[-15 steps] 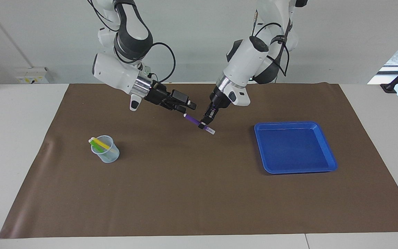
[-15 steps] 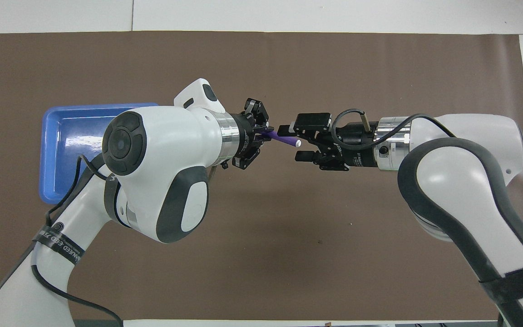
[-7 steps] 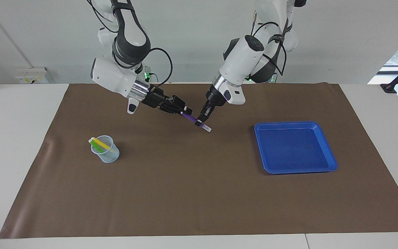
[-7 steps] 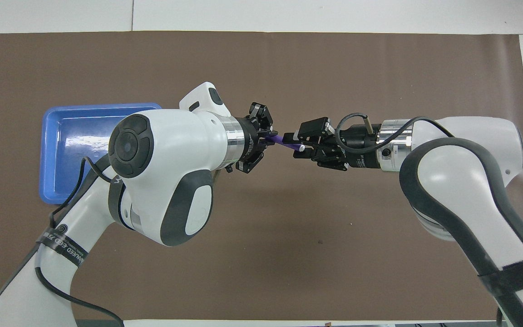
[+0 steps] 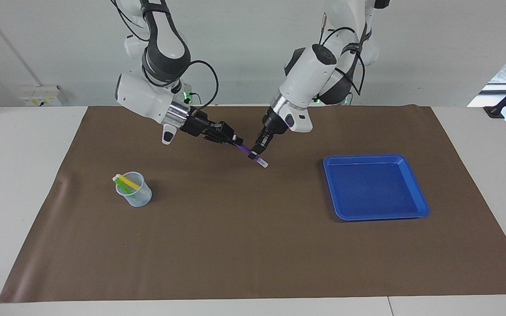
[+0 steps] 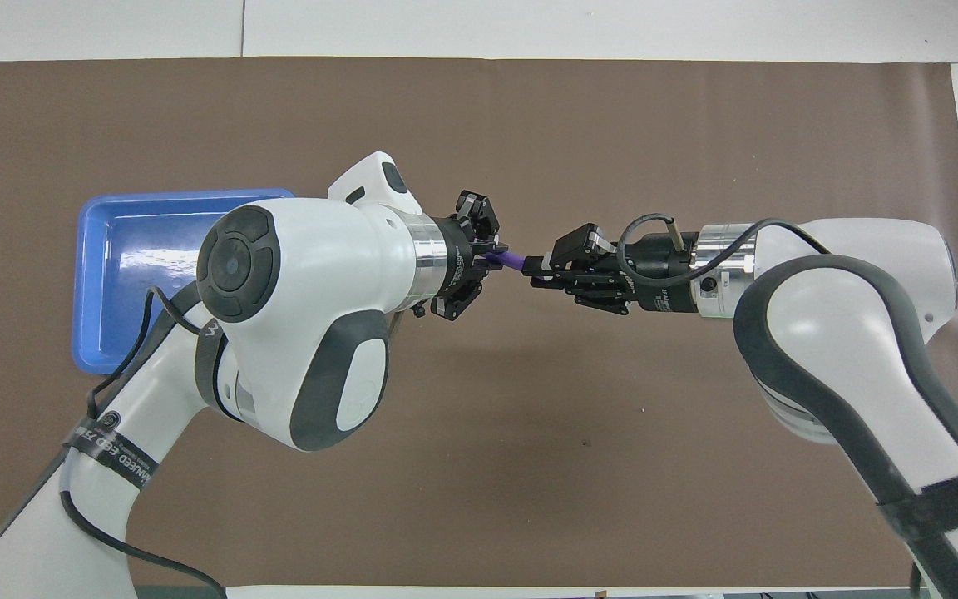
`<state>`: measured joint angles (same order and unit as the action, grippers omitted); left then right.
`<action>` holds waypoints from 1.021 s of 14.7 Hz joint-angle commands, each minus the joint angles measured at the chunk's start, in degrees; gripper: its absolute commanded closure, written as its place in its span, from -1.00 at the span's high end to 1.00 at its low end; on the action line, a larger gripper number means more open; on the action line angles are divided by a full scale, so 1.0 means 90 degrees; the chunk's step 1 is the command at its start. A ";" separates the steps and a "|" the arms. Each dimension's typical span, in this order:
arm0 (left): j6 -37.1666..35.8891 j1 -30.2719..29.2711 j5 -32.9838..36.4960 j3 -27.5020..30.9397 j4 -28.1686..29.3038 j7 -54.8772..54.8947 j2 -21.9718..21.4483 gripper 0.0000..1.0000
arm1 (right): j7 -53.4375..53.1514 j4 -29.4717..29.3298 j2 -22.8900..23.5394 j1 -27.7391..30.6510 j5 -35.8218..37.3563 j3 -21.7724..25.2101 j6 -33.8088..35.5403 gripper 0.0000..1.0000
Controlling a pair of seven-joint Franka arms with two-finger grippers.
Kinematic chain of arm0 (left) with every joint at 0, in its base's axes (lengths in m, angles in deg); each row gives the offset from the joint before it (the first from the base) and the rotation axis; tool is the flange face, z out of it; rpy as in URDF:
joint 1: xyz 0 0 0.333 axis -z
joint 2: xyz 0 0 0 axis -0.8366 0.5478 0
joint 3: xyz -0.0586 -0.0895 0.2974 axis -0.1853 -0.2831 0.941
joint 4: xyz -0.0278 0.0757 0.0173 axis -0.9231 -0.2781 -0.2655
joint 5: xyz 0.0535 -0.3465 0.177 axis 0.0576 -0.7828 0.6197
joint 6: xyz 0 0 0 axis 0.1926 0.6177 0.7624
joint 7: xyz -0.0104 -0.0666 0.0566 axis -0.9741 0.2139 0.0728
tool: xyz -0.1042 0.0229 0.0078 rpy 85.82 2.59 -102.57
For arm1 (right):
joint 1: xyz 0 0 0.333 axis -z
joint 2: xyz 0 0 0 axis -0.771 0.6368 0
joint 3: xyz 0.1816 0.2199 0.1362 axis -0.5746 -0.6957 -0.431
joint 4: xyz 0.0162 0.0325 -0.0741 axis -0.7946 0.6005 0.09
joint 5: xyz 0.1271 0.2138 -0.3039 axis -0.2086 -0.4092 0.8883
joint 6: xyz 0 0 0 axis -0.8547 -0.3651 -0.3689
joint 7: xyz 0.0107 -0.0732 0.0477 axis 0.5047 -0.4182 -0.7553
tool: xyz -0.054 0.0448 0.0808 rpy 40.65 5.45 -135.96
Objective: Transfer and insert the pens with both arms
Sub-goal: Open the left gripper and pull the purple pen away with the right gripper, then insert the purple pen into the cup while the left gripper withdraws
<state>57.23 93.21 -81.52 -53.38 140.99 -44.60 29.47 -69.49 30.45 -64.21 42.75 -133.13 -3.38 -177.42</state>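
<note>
Your left tool (image 5: 255, 153) and right tool (image 5: 235, 141) both clamp the purple pen (image 5: 247, 152) over the brown mat (image 5: 253, 245).

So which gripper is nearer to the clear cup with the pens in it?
Right. The right gripper holds the purple pen in the air, toward the cup's end; the left gripper grips the same pen toward the blue tray.

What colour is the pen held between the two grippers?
Purple, with a pale whitish end. The pen shows best in the facing view.
</note>
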 commanded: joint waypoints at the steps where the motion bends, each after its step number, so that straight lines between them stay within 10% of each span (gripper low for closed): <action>1: -0.0236 0.0113 -0.0013 0.0061 0.0037 0.0337 -0.0090 1.00 | 0.0064 -0.0061 0.0001 0.0210 -0.0087 -0.0063 0.0099 -1.00; 5: -0.0818 -0.0363 0.0036 0.0100 0.0057 0.1993 -0.0129 1.00 | 0.0093 -0.0518 0.0137 0.0754 0.0728 -0.0033 0.1169 -1.00; 10: -0.1886 -0.1447 0.0465 0.0100 0.0543 0.5205 -0.0479 1.00 | 0.0619 -0.2226 0.0518 0.1635 0.3938 -0.0033 0.3338 -1.00; 15: -0.2208 -0.2375 0.1315 0.0110 0.0838 0.7404 -0.0773 1.00 | 0.3242 -0.3088 0.0636 0.1607 0.7084 -0.0043 0.3850 -1.00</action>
<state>39.25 74.96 -71.53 -51.95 146.51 14.83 25.49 -49.20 5.95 -60.54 57.52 -78.72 -3.03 -143.75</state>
